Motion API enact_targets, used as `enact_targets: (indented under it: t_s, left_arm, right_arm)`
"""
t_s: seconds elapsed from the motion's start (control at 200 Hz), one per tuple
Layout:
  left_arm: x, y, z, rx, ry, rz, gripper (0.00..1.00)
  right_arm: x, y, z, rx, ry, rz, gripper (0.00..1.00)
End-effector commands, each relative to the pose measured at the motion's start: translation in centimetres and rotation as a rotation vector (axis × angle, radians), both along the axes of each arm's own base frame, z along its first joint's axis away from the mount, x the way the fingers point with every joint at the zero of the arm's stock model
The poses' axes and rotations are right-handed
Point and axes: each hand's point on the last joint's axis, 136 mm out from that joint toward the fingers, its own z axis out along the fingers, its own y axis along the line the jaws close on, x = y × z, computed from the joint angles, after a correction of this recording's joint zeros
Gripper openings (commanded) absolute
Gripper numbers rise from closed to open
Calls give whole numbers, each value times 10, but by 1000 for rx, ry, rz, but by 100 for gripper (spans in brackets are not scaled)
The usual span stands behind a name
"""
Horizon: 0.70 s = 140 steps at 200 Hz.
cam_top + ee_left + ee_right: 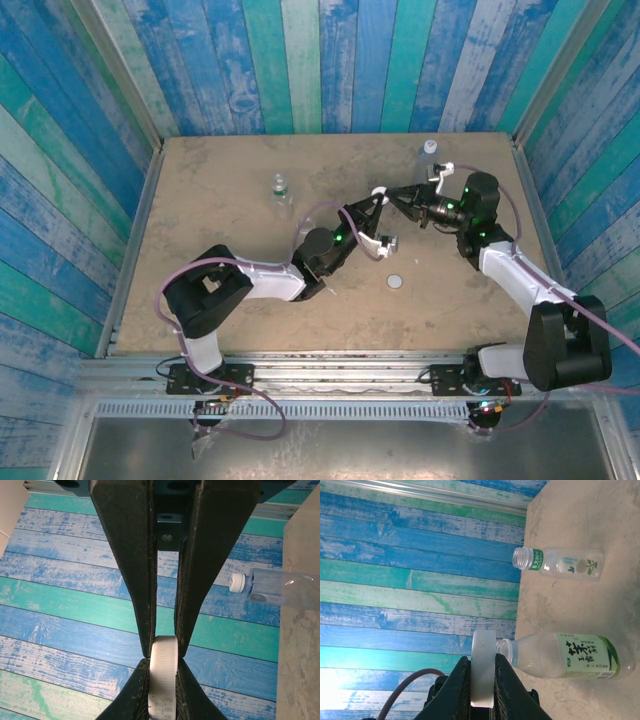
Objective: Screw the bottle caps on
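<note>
A white bottle cap [162,680] is pinched edge-on in my left gripper [162,662], which is shut on it. A second pair of dark fingers [192,580] reaches in from above and clamps the same cap's upper edge. My right gripper [483,657] is shut on the cap [483,645], well away from the open mouth of the taller green-label bottle [565,660]. Both grippers meet above the table's middle, left [372,210] and right [395,195]. The short bottle [560,562] [280,187] stands uncapped. The blue-tinted bottle [272,587] [430,150] wears a cap. Another cap [396,281] lies loose.
The sandy table [200,250] is boxed in by blue and green plank walls [330,60] on three sides. Both arm bases sit on the metal rail [340,365] at the near edge. A purple cable [250,265] runs along the left arm.
</note>
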Motion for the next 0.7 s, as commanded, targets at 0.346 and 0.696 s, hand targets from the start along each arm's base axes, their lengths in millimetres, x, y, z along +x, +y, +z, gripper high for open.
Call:
enact_targets:
  t_s: [0.346,0.696]
  left_arm:
    - [-12,-9,-7,-23,17,-41,47]
    - [-54,-7,10,-120,162,-168,72]
  right_arm:
    - [4,-10,4,-7,-52,-33,8]
    - [21,-22,-9,-37,-54,-92,7]
